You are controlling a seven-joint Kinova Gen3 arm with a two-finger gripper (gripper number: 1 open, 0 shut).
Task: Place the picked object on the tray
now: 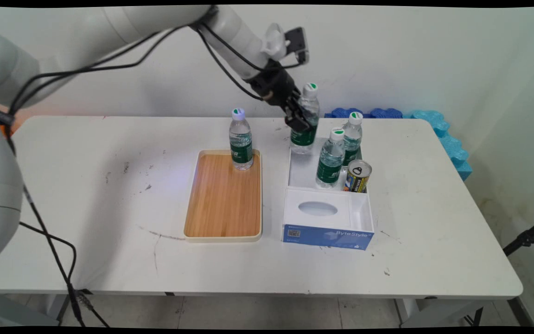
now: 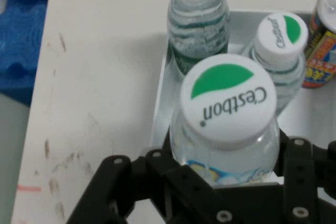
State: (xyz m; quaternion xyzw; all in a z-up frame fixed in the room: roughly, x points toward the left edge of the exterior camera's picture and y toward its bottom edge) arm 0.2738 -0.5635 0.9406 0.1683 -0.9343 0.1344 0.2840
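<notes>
We see the arm (image 1: 230, 28) slanting down from the upper left, its gripper (image 1: 298, 121) tilted down and to the right, fingers clamped on either side of a water bottle (image 1: 306, 121). That bottle stands upright, long axis vertical, and seems to hang just above the far left corner of the white box (image 1: 359, 208); we cannot tell whether its base touches anything. In the hand view its white cap (image 2: 228, 100) fills the middle, green on one half and lettered "C'estbon", with the black linkage closing round the body below it.

Going left to right from the box: just to its left lies a wooden tray (image 1: 223, 197), and a second bottle (image 1: 240, 139) stands upright on the tray's far end. The box itself carries a blue front reading "ByteStyle" and a white insert with an oval opening (image 1: 317, 208) at its near end. In its far compartment two more bottles (image 1: 330, 158) (image 1: 353, 137) stand upright, caps up, one behind the other. Just to their right, in the same compartment, a can (image 1: 358, 176) stands with its opened top tilted towards us; its printing is too small for us to read. Behind the box, blue foam (image 1: 438, 123) lies along the table's (image 1: 86, 185) far right edge.
</notes>
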